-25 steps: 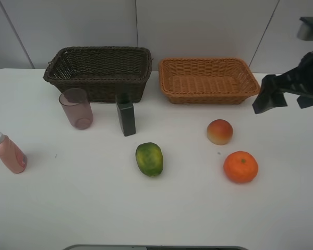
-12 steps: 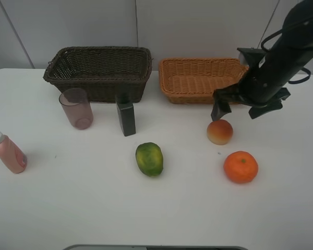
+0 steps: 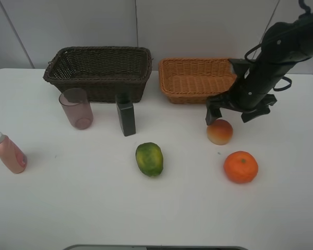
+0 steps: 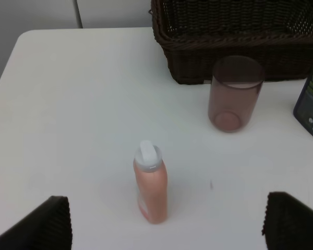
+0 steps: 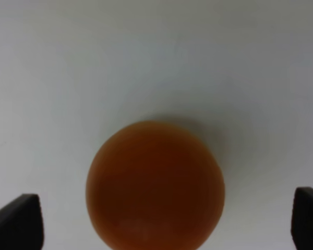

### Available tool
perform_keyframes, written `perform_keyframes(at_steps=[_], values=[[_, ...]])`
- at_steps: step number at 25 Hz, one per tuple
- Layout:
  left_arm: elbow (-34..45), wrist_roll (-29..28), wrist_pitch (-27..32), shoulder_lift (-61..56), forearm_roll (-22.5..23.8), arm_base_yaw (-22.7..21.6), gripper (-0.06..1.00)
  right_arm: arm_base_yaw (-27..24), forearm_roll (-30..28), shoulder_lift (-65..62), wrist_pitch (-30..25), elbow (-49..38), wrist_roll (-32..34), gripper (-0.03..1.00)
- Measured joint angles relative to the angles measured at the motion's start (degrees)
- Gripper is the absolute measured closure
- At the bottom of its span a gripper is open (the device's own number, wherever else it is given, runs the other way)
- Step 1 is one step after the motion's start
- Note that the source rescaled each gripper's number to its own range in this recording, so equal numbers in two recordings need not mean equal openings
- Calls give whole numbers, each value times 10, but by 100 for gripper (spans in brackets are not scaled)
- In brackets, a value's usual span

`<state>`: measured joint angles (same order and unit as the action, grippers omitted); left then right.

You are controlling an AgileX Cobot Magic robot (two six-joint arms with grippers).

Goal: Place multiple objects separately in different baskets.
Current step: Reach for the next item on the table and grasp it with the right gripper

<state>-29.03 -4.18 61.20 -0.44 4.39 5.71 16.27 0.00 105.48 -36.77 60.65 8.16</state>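
Directly beneath the right claw (image 3: 230, 115), a round red-yellow peach (image 3: 219, 131) sits on the white table (image 3: 94, 208). Jaws spread wide, empty, clear of the fruit on both sides. Just behind the claw: shallow orange-tan wicker basket (image 3: 198, 78). Toward the table's front edge: round orange (image 3: 240, 166). Off toward the other arm: green mango-like fruit (image 3: 149, 159), dark green rectangular bottle (image 3: 126, 117), translucent mauve tumbler (image 3: 76, 108), deep dark-brown wicker basket (image 3: 99, 70). Over there the left claw (image 4: 167, 229) gapes too, holding nothing. Pink bottle with white cap (image 4: 150, 187) stands upright just ahead of it.

White table (image 3: 83, 213) w/ baskets (image 3: 101, 89), objs (image 3: 149, 159)
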Motion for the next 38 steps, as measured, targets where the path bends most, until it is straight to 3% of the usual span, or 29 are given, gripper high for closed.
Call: perform_keyframes(at_steps=[26, 28, 30, 32, 33, 38], values=[[0, 0, 0, 0, 0, 0, 1, 11, -14, 102, 17, 33, 0, -1], [0, 0, 0, 0, 0, 0, 1, 15, -15, 103, 19, 33, 0, 11], [0, 0, 0, 0, 0, 0, 1, 15, -15, 103, 21, 33, 0, 36], [0, 0, 0, 0, 0, 0, 1, 15, -15, 105, 22, 34, 0, 78], [0, 0, 0, 0, 0, 0, 1, 15, -15, 105, 22, 34, 0, 94], [0, 0, 0, 0, 0, 0, 1, 15, -14, 105, 22, 34, 0, 97]])
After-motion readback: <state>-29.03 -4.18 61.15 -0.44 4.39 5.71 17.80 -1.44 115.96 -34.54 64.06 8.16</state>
